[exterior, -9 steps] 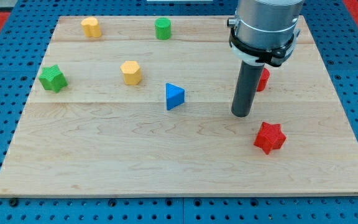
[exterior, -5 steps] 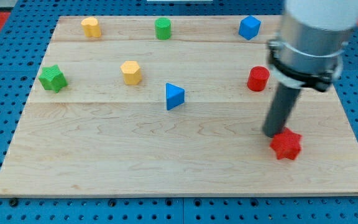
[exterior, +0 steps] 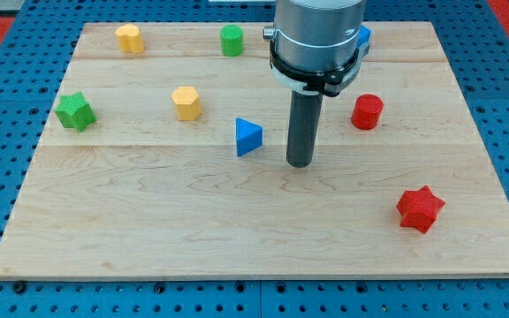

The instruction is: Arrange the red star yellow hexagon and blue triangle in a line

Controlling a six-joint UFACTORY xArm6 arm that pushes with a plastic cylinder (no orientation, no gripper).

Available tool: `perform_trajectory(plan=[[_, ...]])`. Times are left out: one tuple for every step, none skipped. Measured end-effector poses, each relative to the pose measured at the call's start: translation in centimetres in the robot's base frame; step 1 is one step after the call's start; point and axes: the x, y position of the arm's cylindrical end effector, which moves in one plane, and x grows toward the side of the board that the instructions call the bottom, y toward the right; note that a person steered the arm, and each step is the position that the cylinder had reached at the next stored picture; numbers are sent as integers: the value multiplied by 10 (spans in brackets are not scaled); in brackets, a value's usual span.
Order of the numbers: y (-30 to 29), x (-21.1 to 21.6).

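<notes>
Just right of the blue triangle, my tip, upright

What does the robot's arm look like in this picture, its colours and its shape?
The arm's lower part is a wide grey metallic cylinder entering from the view's top. A black band with a white ring closes its lower edge. Below it hangs a straight, dark grey, round rod; my tip is its flat lower end. No cables or markings show.

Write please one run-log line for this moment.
my tip: right of blue triangle, apart | yellow hexagon: upper left | red star: lower right, far | line: not formed
</notes>
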Motion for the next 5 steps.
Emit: perform_trajectory(plan=[[-17, -10], [-30, -52], [-43, -106], [-145, -147], [-176, -123]])
